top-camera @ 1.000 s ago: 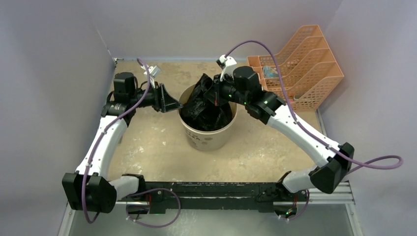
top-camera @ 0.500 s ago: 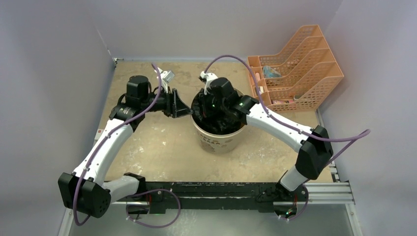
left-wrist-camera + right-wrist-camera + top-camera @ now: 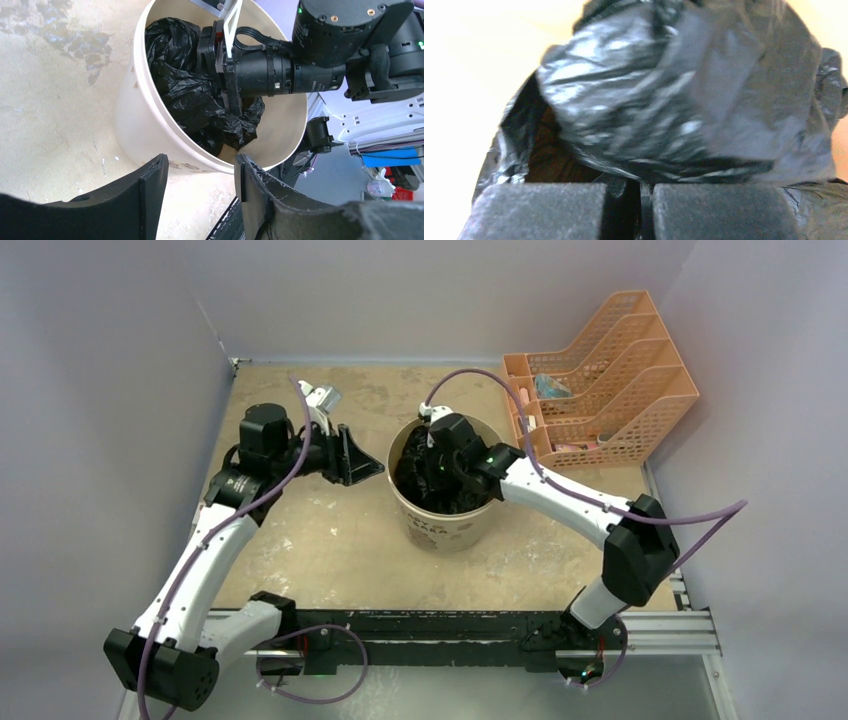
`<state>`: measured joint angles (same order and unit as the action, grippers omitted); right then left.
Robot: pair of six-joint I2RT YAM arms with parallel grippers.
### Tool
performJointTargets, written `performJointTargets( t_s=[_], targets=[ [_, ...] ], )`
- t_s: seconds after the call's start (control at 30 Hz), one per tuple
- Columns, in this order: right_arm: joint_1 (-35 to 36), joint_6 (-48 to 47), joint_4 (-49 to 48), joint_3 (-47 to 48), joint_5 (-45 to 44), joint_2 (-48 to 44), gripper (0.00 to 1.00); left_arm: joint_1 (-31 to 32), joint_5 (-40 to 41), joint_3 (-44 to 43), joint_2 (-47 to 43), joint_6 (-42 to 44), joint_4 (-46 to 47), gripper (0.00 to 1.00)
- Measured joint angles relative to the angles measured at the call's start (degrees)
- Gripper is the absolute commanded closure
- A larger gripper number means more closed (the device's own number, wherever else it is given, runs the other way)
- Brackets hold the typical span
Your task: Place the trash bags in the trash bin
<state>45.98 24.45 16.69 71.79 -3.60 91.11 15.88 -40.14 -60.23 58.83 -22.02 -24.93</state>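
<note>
— Overhead view, item one?
— Even, soft light from above; faint shadows under the arms (image 3: 215,540); sharp throughout.
— Wrist views?
— Right: background blown out pale, white glare streaks on the trash bags (image 3: 664,90), smeared; right gripper (image 3: 629,212) pads (image 3: 539,212) blurred. Left: crisp middle, left gripper (image 3: 200,190) fingers (image 3: 150,195) dark, soft.

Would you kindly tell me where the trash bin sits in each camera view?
Top external: trash bin stands mid-table, between the arms.
Left wrist: trash bin fills the upper middle.
Right wrist: not clearly in view; pale blur only.
Shared landmark: the black trash bag stuffed inside it.
</note>
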Motion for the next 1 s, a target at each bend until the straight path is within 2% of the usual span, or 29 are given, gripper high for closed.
performJointTargets(
  t_s=[0.17,0.37,0.57,0.73,1.0],
  targets=[
    [-0.1,-0.1,1.9,3.7,-1.7,-2.8,1.00,0.0,-1.7,0.0,-3.0,0.0,1.1,0.46],
    [-2.8,0.0,0.7,6.8,-0.8,-13.9,1.00,0.0,-7.2,0.1,-4.8,-1.5,5.6,0.45],
    [-8.6,0.7,-0.7,7.6,6.4,-18.6,1.00,0.0,-13.7,0.1,-4.8,-3.9,10.9,0.43],
    [-9.7,1.6,-0.8,7.5,13.6,-18.8,1.00,0.0,-17.9,-0.5,-3.3,-4.9,14.1,0.42],
    [-9.7,3.8,-5.2,3.1,19.5,-23.6,1.00,3.6,-18.8,-9.4,4.7,-0.5,14.9,0.41]
  ],
)
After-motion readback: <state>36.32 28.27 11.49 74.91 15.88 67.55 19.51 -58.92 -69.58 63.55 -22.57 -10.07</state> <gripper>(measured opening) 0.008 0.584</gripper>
